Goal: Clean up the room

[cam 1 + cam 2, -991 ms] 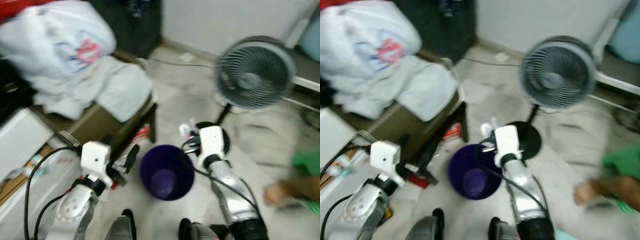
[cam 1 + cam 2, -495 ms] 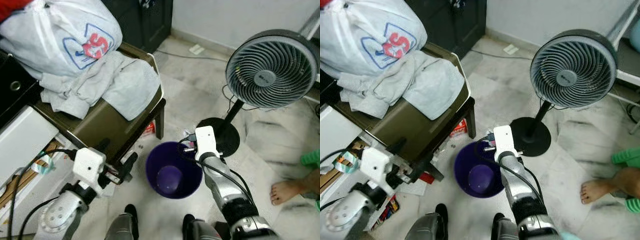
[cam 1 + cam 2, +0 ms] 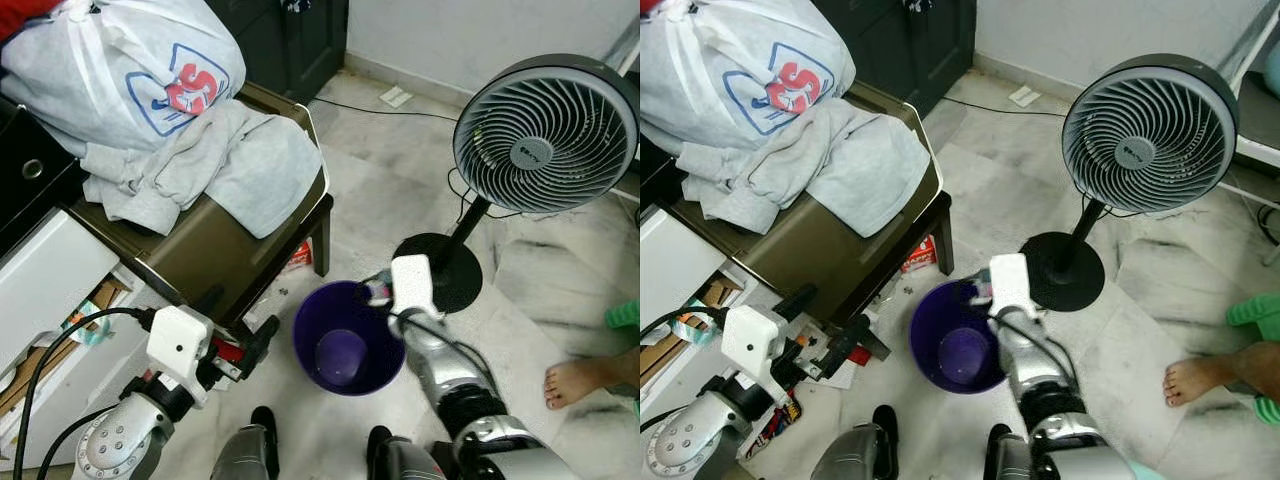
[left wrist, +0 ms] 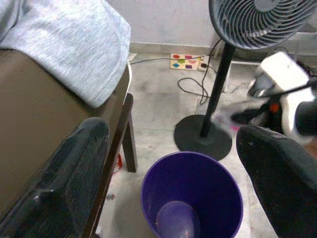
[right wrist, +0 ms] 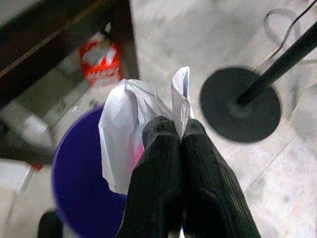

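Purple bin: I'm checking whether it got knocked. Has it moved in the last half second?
No. The purple bin sits the same way between the table leg and the fan base.

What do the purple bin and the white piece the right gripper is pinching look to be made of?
The purple bin looks like moulded plastic: smooth, evenly coloured walls with a soft sheen and a thin rim. The white wrapper, pinched in the right gripper over the bin, seems thin plastic film or paper: it creases sharply and light shows through its pinkish edge. Which of the two, I can't tell.
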Motion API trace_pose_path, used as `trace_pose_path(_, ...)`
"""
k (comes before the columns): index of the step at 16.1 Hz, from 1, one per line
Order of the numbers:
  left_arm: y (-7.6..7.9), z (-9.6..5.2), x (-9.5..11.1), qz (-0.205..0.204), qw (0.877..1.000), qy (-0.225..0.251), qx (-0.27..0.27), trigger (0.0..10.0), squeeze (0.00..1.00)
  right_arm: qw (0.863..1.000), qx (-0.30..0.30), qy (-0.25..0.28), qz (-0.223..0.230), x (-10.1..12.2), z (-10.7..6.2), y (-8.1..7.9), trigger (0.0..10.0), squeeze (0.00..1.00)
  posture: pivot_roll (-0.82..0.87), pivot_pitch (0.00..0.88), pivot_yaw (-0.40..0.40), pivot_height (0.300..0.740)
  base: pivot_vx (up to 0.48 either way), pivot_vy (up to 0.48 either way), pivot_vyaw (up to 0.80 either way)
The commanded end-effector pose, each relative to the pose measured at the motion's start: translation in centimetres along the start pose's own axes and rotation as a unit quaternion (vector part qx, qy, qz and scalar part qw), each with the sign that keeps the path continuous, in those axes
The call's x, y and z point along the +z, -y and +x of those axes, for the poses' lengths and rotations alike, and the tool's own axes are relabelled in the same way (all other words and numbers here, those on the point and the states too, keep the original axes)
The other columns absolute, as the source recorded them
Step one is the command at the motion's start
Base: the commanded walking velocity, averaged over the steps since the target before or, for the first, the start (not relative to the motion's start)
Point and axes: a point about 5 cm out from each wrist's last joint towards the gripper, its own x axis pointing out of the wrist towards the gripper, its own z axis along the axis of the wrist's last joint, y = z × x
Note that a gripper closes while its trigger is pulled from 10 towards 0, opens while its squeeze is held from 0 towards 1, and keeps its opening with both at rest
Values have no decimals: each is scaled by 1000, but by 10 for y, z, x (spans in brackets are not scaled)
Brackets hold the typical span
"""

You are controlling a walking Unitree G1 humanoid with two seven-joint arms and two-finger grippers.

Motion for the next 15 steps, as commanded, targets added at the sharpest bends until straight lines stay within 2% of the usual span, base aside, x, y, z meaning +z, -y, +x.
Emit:
trace_pose_path(1, 3, -2, 2, 3, 1000, -4, -10, 10000, 0, 1000, 7, -28, 1, -10, 0, -2, 10000, 0, 155, 346, 33, 740, 0, 0, 0)
trace_pose_path(3, 6, -1, 4, 0, 1000, -2, -12, 10000, 0, 999, 6, -44, 19, -15, 0, 1, 10000, 0, 152, 347, 31, 740, 0, 0, 0)
trace_pose_path(6, 5, -1, 4, -1, 1000, -4, -9, 10000, 0, 998, -8, -55, 23, -16, 1, 4, 10000, 0, 151, 345, 29, 740, 0, 0, 0)
trace_pose_path(7, 4, 0, 4, -1, 1000, -4, -8, 10000, 0, 998, -22, -53, 25, -15, 2, 6, 10000, 906, 153, 343, 30, 740, 0, 0, 0)
trace_pose_path(8, 4, 0, 4, -1, 1000, -3, -7, 10000, 0, 998, -24, -53, 28, -15, 2, 7, 10000, 1000, 154, 343, 32, 740, 0, 0, 0)
trace_pose_path(15, 5, 5, 6, -2, 1000, 2, -8, 10000, 0, 999, -25, -21, 33, -7, 3, 8, 10000, 1000, 142, 335, 32, 740, 0, 0, 0)
